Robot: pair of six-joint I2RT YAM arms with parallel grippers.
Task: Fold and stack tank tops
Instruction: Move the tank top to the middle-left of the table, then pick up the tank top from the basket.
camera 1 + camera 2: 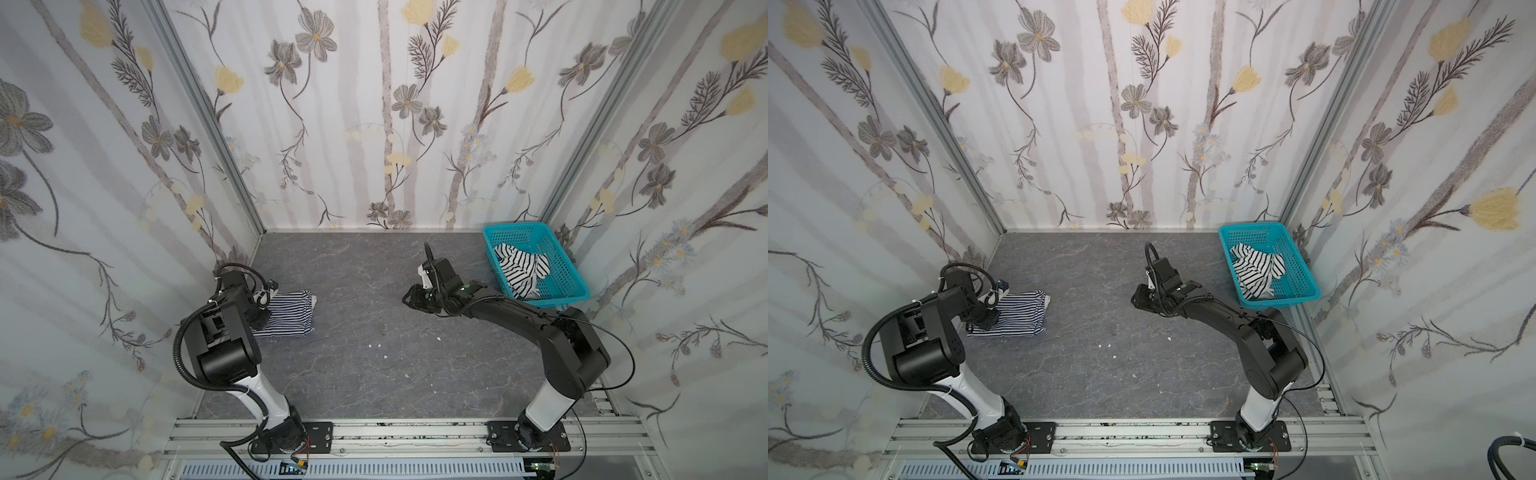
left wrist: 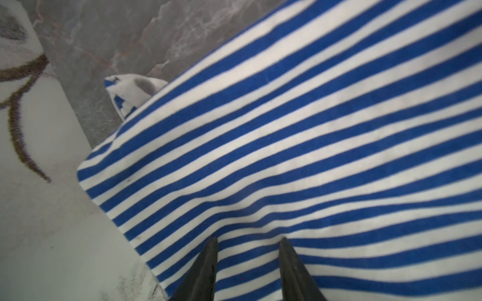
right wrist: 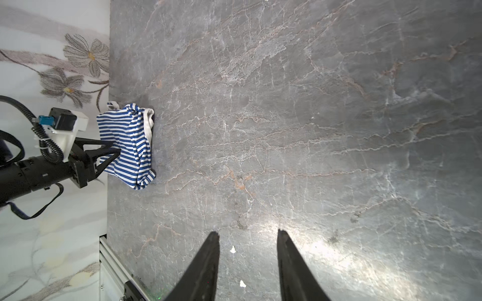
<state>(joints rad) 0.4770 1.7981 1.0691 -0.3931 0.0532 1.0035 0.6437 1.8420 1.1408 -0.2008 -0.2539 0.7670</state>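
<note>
Navy top [image 1: 291, 311] lies folded at the left of the tabletop [image 1: 374, 353], under my left gripper [image 2: 249, 238], spread and empty. Black-striped top [image 1: 521, 270] sits crumpled in the basket [image 1: 513, 227], right of my right gripper [image 3: 246, 232], which is also spread and faces away. I judge that arm nearer for fetching it.

Turquoise perforated basket [image 1: 515, 227] at the far right corner of the grey marbled tabletop [image 1: 365, 291] — tiny white scraps [image 1: 379, 345] dot its middle.
</note>
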